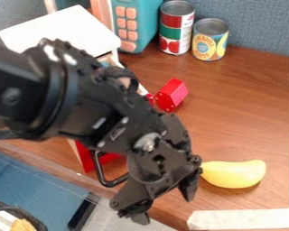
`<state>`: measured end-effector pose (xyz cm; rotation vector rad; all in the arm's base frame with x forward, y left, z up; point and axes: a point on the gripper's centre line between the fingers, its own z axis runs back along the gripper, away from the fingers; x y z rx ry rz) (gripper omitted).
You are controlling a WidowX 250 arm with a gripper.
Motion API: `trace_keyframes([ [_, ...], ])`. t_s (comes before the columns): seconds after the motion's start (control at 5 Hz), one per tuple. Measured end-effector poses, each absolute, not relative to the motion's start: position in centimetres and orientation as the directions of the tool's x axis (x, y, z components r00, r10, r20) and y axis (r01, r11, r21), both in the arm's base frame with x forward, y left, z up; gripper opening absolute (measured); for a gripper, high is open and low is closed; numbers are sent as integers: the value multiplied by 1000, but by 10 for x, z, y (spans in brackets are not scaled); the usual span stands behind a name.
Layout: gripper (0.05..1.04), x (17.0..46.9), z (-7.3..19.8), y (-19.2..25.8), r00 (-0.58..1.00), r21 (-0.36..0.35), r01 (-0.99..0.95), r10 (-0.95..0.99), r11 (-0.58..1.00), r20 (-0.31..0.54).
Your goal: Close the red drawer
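Fruit (pixel 234 174), yellow, likely light, stiff and slippery; best pinched across its middle; claw (pixel 165 210) beside it gapes wide, holding nothing.

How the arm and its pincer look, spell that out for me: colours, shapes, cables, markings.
The arm is black, with a thick rounded section leading into chunky, bolted joints. A dark cable runs beneath the thick section. Small pale patches, markings or glints, dot it. The pincer is black too, with two short, angular, tapering fingers.
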<state>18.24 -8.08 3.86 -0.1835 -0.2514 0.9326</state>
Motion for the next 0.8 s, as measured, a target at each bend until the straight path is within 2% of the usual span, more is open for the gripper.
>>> trace_keyframes([
  [0.8, 1000, 211, 38, -50, 482, -248, -831, 868, 497, 122],
])
